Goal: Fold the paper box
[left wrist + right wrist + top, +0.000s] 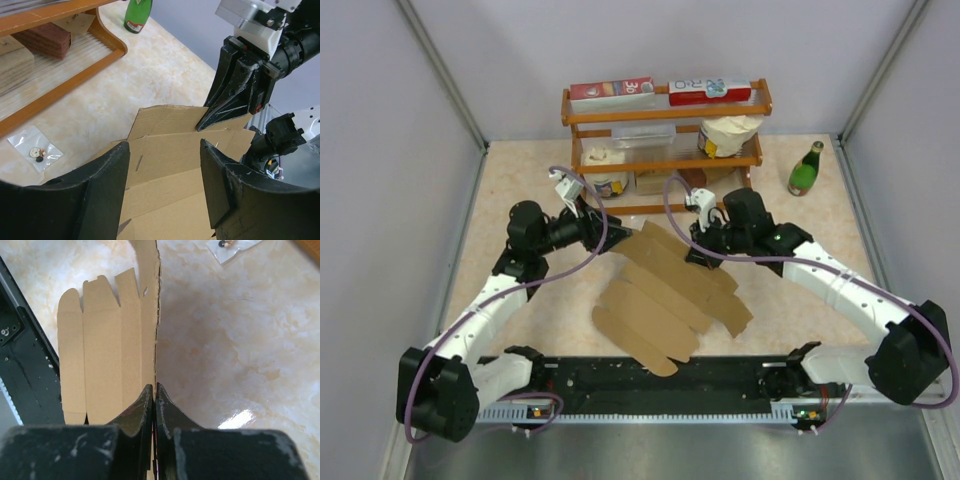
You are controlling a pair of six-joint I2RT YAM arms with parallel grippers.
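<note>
Cardboard of the paper box point(670, 295) is opened out, its far end held up off the counter point(520, 190), between my two arms. My right fingers point(142, 407) are pressed together, pinching the sheet's edge at its far end. My left fingers point(107, 175) stand apart, one on either side of a panel near that same end.

Rear: blocked by the wooden rack point(665, 117).
Centre: covered by the paper box point(665, 290).
Right rear: narrowed by the green bottle point(806, 170).
</note>
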